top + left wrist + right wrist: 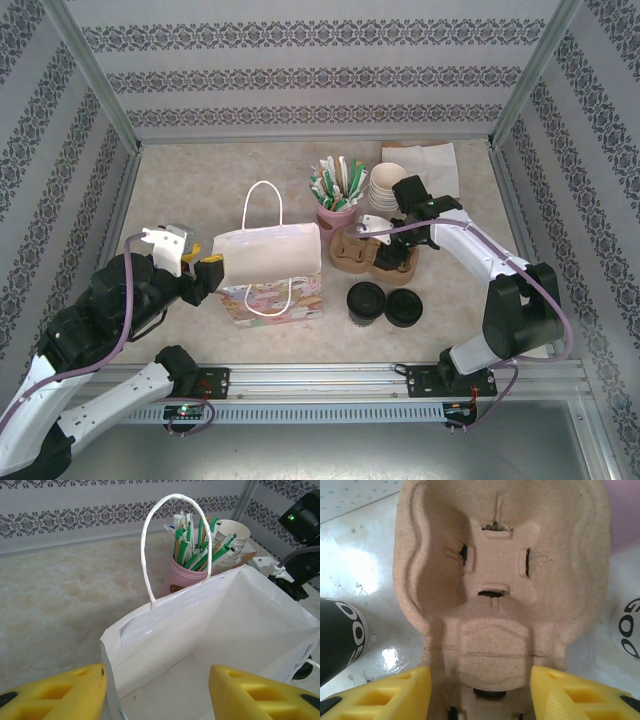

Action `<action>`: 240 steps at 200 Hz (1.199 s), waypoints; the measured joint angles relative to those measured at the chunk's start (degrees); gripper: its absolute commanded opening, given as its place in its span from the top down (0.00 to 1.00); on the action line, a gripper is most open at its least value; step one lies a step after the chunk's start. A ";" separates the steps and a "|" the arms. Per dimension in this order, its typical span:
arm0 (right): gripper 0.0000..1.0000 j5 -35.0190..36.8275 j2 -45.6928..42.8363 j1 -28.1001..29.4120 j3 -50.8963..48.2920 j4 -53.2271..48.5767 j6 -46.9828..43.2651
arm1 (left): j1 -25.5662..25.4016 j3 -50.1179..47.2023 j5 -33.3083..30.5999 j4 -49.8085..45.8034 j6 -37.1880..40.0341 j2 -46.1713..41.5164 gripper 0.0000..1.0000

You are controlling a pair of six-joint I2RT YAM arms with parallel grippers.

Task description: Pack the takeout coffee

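Steady the bag [230, 620] with your left gripper [157, 695], spread astride its end wall, while your right gripper [480, 695], its hold on the carrier [495, 580] unclear, is at the carrier's narrow middle.

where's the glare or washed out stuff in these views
right wrist: white glare patches on the glossy table left of the cardboard cup carrier, which itself is evenly lit; left wrist: the inside of the white paper bag is bright and nearly washed out; top external: even light, sharp, only faint shadows.
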 measured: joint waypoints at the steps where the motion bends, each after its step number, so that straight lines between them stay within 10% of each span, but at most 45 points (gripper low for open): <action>1: 0.47 0.00 0.00 0.00 0.00 0.04 -0.02 | 0.00 0.00 -0.02 -0.02 0.00 0.00 0.43; 240: 0.51 0.00 3.37 0.50 1.31 1.31 0.22 | 0.00 0.00 -0.02 -0.02 -0.02 0.57 0.43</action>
